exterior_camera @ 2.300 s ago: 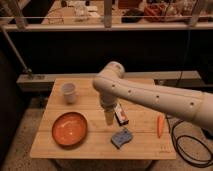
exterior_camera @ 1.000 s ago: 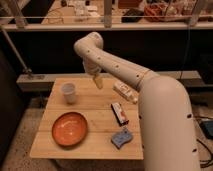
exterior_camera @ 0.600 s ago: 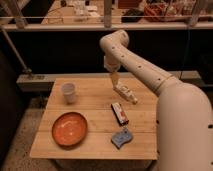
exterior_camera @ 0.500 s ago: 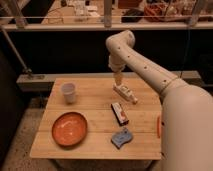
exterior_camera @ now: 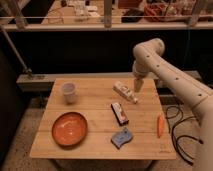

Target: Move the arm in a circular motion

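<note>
Cream-white and thick, the arm (exterior_camera: 172,80) comes in from the right side, goes up to a round bend near the dark wall, and then points down at the wooden table (exterior_camera: 95,107). Its thin pale end, the gripper (exterior_camera: 137,86), hangs over the back right part of the table, just beside a small white bottle (exterior_camera: 125,93) that lies on its side. It is too hard to see if the gripper is spread or closed. A white cup (exterior_camera: 68,92) stands at the back left, and an orange bowl (exterior_camera: 69,128) sits in front of it. Near the middle lies a dark little bar (exterior_camera: 119,112), with a blue crumpled thing (exterior_camera: 121,137) a bit closer to the front edge. An orange carrot (exterior_camera: 160,125) lies by the right edge, well apart from the bowl. Black cable (exterior_camera: 179,127) loops on the floor to the right.
</note>
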